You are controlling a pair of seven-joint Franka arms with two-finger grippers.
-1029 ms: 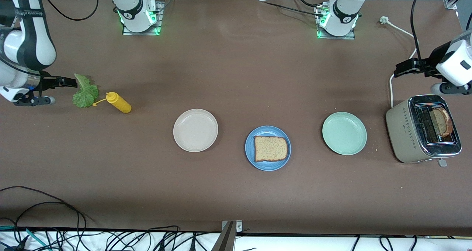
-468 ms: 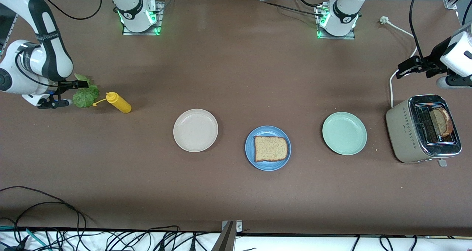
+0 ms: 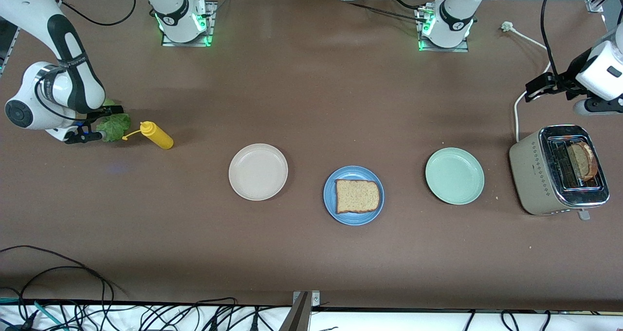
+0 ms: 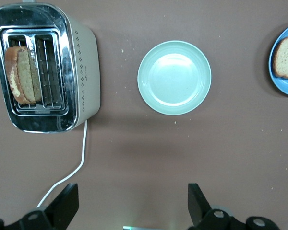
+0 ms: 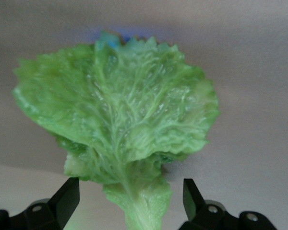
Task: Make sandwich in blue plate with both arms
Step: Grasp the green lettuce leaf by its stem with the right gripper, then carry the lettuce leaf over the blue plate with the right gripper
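One slice of bread [image 3: 357, 196] lies on the blue plate [image 3: 330, 202], which sits on the brown counter [image 3: 311, 102] between a cream-white plate [image 3: 258, 171] and a mint-green plate [image 3: 454, 175], slightly nearer the front camera than both. At the right arm's end of the counter, the right gripper [image 3: 97, 122] is down at the lettuce leaf [image 3: 115, 126]; its jaws stand open on either side of the leaf's stalk end, not yet closed on it. A yellow squeeze bottle [image 3: 155, 135] lies on its side just beside the leaf. At the left arm's end, a toaster [image 3: 535, 175] holds a second bread slice [image 3: 583, 160] in one slot, and its white cord [image 3: 517, 117] trails across the counter. The left gripper [image 3: 538, 84] hangs above the counter near the toaster, jaws open and holding nothing, with the cord running beneath it.
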